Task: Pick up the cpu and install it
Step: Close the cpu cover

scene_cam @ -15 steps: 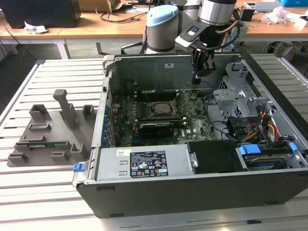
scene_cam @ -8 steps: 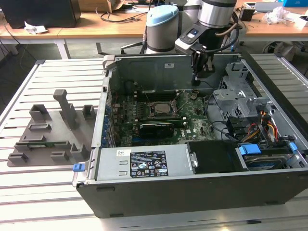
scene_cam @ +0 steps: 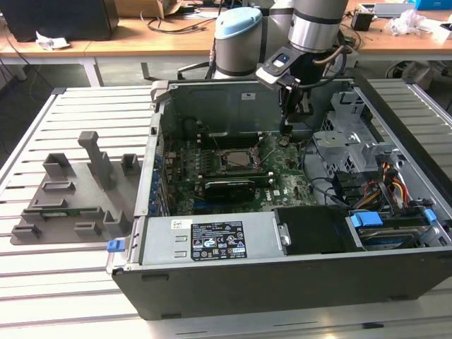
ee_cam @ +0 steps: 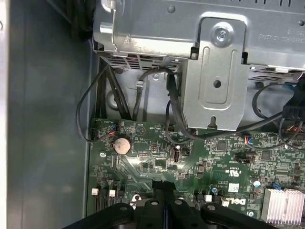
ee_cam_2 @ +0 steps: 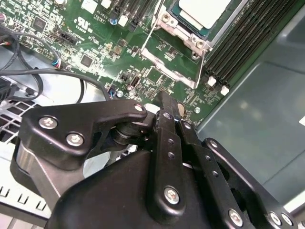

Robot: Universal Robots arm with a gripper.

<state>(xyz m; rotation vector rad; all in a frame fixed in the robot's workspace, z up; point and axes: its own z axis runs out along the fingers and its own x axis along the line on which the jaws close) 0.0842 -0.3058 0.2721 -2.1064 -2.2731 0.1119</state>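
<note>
The cpu (ee_cam_2: 204, 10) is a silvery square chip lying in the motherboard socket (scene_cam: 236, 159), inside the open computer case (scene_cam: 282, 282). A metal socket frame (ee_cam_2: 167, 56) stands open beside it. In the exterior view my gripper (scene_cam: 285, 128) hangs over the board's back corner, to the right of the socket and apart from the cpu. Both wrist views show my gripper (ee_cam_2: 167, 102) (ee_cam: 164, 187) shut, its black fingers pressed together with nothing visible between them, just above the green motherboard (ee_cam: 157, 157).
A black expansion card (scene_cam: 229, 188) lies in front of the socket. A metal drive cage (scene_cam: 349, 141) and cables (ee_cam: 171, 105) crowd the case's right side. A coin battery (ee_cam: 122, 145) sits near the fingers. A grey holder tray (scene_cam: 78, 198) stands left of the case.
</note>
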